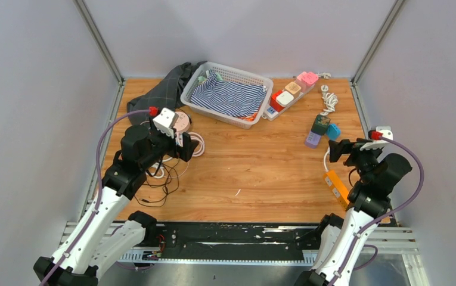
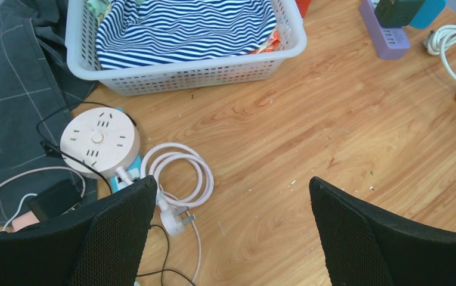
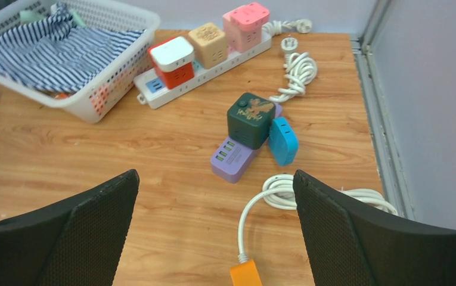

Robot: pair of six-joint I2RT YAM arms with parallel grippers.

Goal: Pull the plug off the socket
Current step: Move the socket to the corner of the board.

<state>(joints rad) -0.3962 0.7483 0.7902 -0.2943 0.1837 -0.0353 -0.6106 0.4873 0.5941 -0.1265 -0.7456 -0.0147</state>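
A purple power strip [image 3: 234, 157] lies at the right of the table with a dark green cube plug [image 3: 250, 119] on it and a blue plug [image 3: 283, 140] at its side; they also show in the top view [image 1: 316, 132]. My right gripper [image 3: 216, 174] is open and empty, hovering short of them [image 1: 337, 150]. A round beige socket [image 2: 99, 141] with a thin black cable at its side lies left. My left gripper [image 2: 231, 182] is open and empty, just right of it [image 1: 177, 146].
A white basket [image 2: 201, 77] with striped cloth stands at the back. A long white strip [image 3: 207, 74] carries red, tan and pink cubes. An orange strip [image 3: 246, 275] with a coiled white cable lies near the right gripper. A dark cloth [image 2: 11, 89] and a loose white plug [image 2: 174, 220] lie left.
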